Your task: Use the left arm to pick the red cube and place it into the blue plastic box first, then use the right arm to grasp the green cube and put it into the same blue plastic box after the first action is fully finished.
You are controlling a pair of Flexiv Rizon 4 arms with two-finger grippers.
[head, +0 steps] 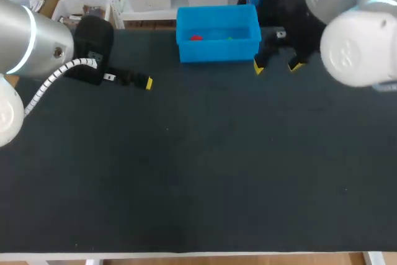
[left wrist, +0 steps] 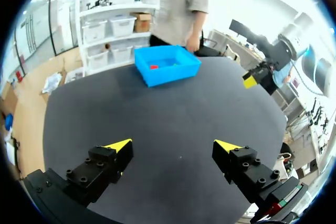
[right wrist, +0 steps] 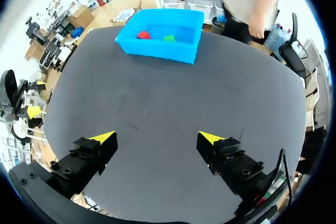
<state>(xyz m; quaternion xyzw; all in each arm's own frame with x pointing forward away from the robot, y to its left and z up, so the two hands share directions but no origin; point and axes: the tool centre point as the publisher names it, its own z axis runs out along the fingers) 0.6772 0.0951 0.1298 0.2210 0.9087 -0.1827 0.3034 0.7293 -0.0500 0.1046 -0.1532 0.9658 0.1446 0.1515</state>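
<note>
The blue plastic box [head: 217, 43] stands at the table's far edge, and the red cube [head: 196, 37] and green cube [head: 230, 38] both lie inside it. From the right wrist the box [right wrist: 160, 39] shows the red cube [right wrist: 143, 35] beside the green cube [right wrist: 168, 38]. From the left wrist the box [left wrist: 167, 64] shows the red cube [left wrist: 153, 67]. My left gripper [head: 139, 81] is open and empty at the far left, well away from the box; its tips [left wrist: 176, 146] stand wide over bare mat. My right gripper [head: 276, 65], just right of the box, is open and empty [right wrist: 156, 138].
The dark mat [head: 198, 172] covers the table from the box to the near edge. My right gripper's yellow tip [left wrist: 249, 80] shows far across the table in the left wrist view. My left gripper [right wrist: 32, 111] shows at the table's side in the right wrist view.
</note>
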